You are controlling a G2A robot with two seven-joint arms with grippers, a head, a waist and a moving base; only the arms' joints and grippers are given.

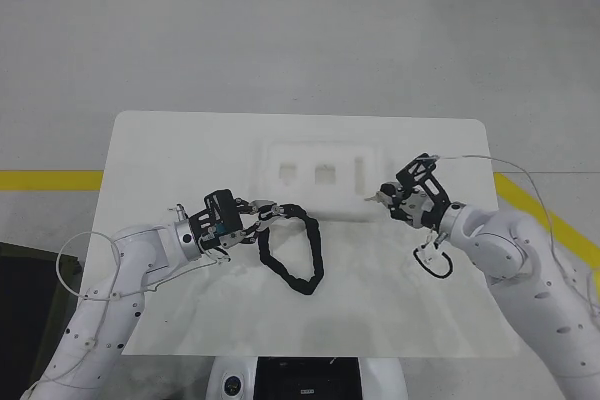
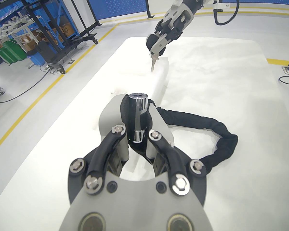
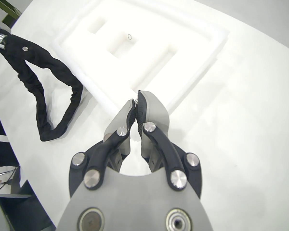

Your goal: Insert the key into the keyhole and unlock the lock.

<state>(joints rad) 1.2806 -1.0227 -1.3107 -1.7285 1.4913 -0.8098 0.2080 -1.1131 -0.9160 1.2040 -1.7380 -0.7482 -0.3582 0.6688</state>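
Nearest the robot, the loop of the black fabric-sleeved chain (image 1: 300, 265) lay slack on the white counter (image 1: 180, 160), sagging toward the near edge. Its two runs rose and came together at the chrome cylindrical lock (image 2: 139, 116).

The left gripper (image 2: 136, 111) was clamped on that lock, one finger on each side of the shiny barrel. The barrel was lifted off the counter. In the left wrist view its round end face, with a dark opening in it, pointed away from the wrist and toward the other arm. In the top view the left gripper (image 1: 235, 225) sat left of centre, with the chain trailing off to its right.

Farther across, the right gripper (image 3: 134, 103) had its fingers pressed together on the head of the small silver metal key (image 2: 153, 64). The key's blade hung down and slightly slanted below the fingertips. It was over the near rim of the white foam tray with three rectangular recesses (image 3: 216, 37). I could not tell whether its tip touched the foam. The key was well apart from the lock, with the foam tray between them.

The foam tray (image 1: 270, 165) lay flat toward the far edge of the counter. The chain's closest bend lay just beside the tray's near rim.
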